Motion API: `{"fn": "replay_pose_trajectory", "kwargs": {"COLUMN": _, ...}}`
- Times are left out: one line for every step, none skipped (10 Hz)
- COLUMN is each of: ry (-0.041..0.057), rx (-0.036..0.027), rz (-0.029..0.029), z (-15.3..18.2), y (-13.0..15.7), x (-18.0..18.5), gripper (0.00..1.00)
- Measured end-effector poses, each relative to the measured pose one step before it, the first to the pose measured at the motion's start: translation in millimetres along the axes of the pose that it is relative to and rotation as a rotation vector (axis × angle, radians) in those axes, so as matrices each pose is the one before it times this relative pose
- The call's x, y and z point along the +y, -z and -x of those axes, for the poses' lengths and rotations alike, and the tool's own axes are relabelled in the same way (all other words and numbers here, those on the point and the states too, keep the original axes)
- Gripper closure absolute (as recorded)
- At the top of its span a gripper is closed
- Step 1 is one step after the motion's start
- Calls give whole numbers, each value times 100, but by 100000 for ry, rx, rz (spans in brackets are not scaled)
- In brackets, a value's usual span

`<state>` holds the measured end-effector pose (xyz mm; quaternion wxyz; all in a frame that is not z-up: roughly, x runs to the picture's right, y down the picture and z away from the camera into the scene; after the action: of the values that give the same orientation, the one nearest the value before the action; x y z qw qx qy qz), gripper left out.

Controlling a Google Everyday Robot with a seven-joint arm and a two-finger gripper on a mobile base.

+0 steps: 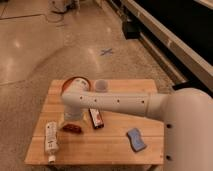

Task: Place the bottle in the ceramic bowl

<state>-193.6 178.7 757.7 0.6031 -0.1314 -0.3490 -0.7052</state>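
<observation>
Pincer (71, 119) hovering near bottle (50, 137), grip open and empty; you're handling light, slick, lying plastic, so be taking mid-body.

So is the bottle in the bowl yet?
No, the bottle lies on the table, left of the claw, apart from the ceramic bowl.

Wooden table (115, 150) — bottle (50, 137), ceramic bowl (70, 82), cup (101, 85), dark box (95, 118), blue sponge (135, 139), brown packet (71, 128) — claw (72, 117) above packet

The bottle (50, 137) lies by the front left corner of the table (115, 151). The ceramic bowl (78, 81) sits near the back left corner. The gripper (72, 119) hangs between them.
</observation>
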Motion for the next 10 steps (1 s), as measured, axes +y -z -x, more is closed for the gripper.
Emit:
{"fn": "replay_pose_trajectory", "kwargs": {"ry": 3175, "rx": -469, "rz": 406, "z": -396, "y": -821, "x": -1866, "gripper": 21}}
{"fn": "replay_pose_trajectory", "kwargs": {"ry": 1762, "rx": -522, "rz": 420, "z": -128, "y": -486, "x": -970, "gripper": 21}}
{"fn": "replay_pose_trajectory", "kwargs": {"ry": 3068, "rx": -970, "rz": 751, "z": -168, "y": -878, "x": -1714, "gripper": 21}}
{"fn": "replay_pose_trajectory", "kwargs": {"ry": 3099, "rx": -864, "rz": 669, "z": -157, "y": -687, "x": -1577, "gripper": 21}}
{"fn": "replay_pose_trajectory", "kwargs": {"ry": 2593, "rx": -726, "rz": 388, "z": -157, "y": -503, "x": -1420, "gripper": 21}}
{"fn": "replay_pose_trajectory", "kwargs": {"ry": 2771, "rx": -742, "rz": 158, "z": -196, "y": -516, "x": -1674, "gripper": 21}}
{"fn": "replay_pose_trajectory", "kwargs": {"ry": 2141, "rx": -783, "rz": 234, "z": -66, "y": -451, "x": -1285, "gripper": 21}}
{"fn": "replay_pose_trajectory", "kwargs": {"ry": 2202, "rx": -1182, "rz": 360, "z": 114, "y": -628, "x": -1230, "gripper": 21}}
{"fn": "replay_pose_trajectory", "kwargs": {"ry": 2335, "rx": -1112, "rz": 639, "z": 89, "y": -693, "x": -1203, "gripper": 21}}
{"fn": "replay_pose_trajectory", "kwargs": {"ry": 1412, "rx": -782, "rz": 1001, "z": 14, "y": -562, "x": -616, "gripper": 21}}
